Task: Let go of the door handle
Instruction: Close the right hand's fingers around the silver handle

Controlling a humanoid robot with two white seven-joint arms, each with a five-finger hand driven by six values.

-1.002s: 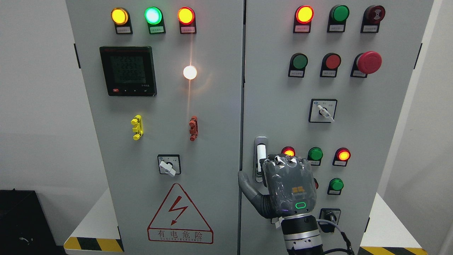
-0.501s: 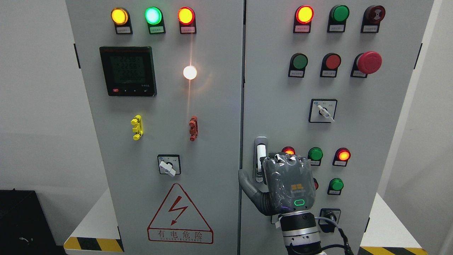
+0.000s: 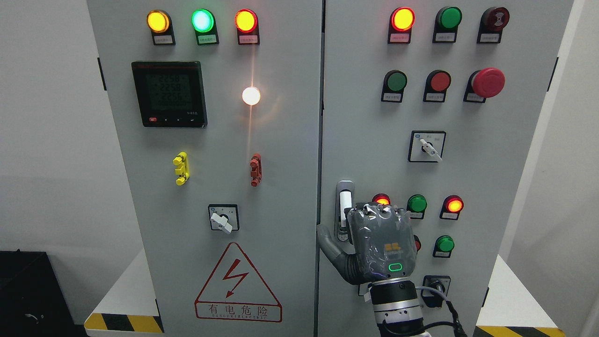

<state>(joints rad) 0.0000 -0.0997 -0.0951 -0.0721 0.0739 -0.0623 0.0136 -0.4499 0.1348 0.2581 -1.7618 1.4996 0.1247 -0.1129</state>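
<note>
the door handle (image 3: 345,206) is being shown low on the left edge of the cabinet's right door (image 3: 374,117), just beside the seam between the two doors, standing upright in its metal plate. its lower part is being covered by the right hand (image 3: 380,243), whose arm is coming in from the bottom edge right of the middle. the back of this hand is being turned to the camera, its knuckles are being held level with the handle's middle, and its thumb (image 3: 327,243) is being stretched out to the left across the seam. whether the fingers are being closed round the handle or held slack beside it cannot be told, since they are being hidden behind the palm. just to the right of the hand, a green lamp (image 3: 416,204) and a lit red lamp (image 3: 454,205) are being seen. on the left door (image 3: 290,140), a warning triangle (image 3: 237,283) is being displayed below a small rotary switch (image 3: 223,217).
</note>
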